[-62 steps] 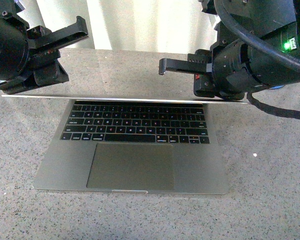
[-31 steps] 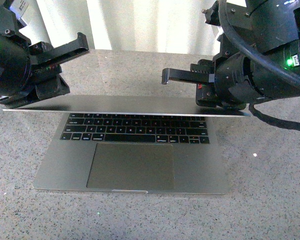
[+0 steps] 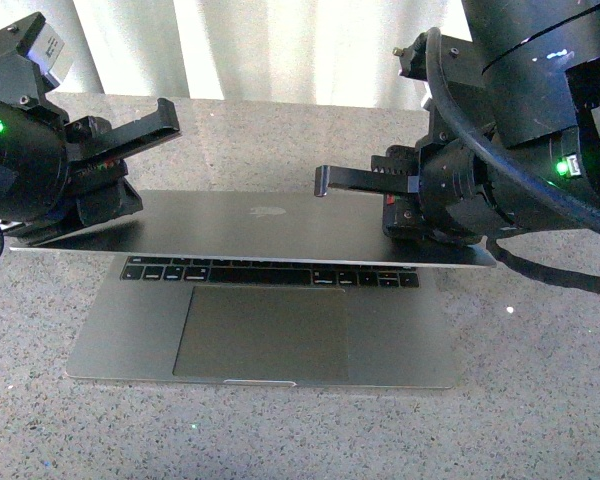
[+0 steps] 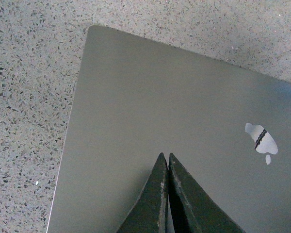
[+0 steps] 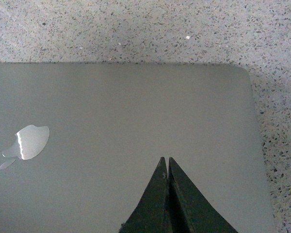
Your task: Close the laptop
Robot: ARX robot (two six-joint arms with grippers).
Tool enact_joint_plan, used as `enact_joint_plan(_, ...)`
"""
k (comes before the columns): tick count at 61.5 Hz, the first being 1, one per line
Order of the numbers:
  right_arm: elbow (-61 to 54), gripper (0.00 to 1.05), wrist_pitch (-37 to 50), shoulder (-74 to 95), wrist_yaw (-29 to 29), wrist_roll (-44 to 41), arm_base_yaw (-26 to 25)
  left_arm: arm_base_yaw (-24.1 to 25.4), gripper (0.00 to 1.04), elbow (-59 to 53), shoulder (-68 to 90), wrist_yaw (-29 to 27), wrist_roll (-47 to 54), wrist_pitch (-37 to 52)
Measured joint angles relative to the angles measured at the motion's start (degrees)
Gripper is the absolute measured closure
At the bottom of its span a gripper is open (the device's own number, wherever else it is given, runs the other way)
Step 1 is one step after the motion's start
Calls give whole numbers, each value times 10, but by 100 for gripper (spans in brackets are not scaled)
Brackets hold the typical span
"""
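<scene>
The left tool (image 4: 165, 157) has its fingers pressed together, holding nothing, tips over the grey lid of the laptop (image 3: 280, 235) at its 9 o'clock end. The right tool (image 5: 165, 160) is likewise pinched shut and empty, at the lid's 3 o'clock end. The apple logo (image 3: 268, 211) lies between them. The lid hangs low over the keyboard (image 3: 270, 272), partly open; the trackpad (image 3: 262, 332) shows at 6 o'clock. The laptop rests mid-surface (image 3: 540, 400).
</scene>
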Motion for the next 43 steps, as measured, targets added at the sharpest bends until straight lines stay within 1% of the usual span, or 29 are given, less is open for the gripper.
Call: enact_joint_plan(43,-27,104,28,18,-6,11,-1,-7,101,-28,21,4,-19,32)
